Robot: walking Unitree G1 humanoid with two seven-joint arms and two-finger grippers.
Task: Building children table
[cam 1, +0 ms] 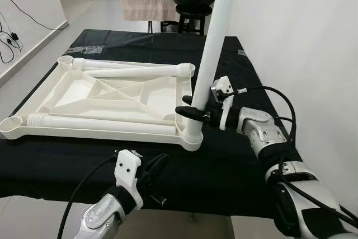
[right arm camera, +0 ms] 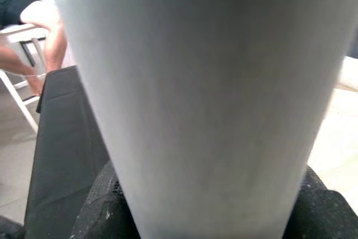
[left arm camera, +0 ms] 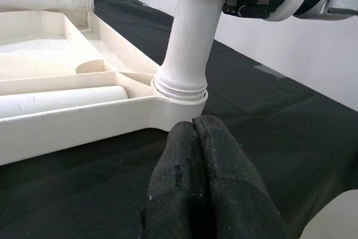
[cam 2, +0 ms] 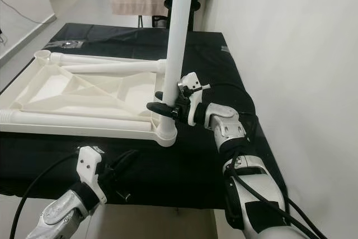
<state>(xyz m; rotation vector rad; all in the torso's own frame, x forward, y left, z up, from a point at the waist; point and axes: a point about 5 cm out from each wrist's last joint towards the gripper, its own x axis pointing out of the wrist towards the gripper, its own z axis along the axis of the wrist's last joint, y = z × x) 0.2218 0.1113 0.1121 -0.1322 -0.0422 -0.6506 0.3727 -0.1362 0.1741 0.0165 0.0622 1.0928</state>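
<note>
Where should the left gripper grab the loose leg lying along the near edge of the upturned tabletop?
Take the near leg at mid-shaft from above, jaws across its width: it lies flat in the tabletop, and its threaded end must stay free.

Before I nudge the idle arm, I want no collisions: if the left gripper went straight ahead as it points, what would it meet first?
Probably the tabletop's corner socket, where the upright leg held by the right gripper sits; the left gripper points straight at it.

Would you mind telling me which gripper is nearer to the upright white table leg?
The right. The right gripper is clamped around the upright leg just above its corner socket; the left gripper is shut, off the leg, nearer the robot.
</note>
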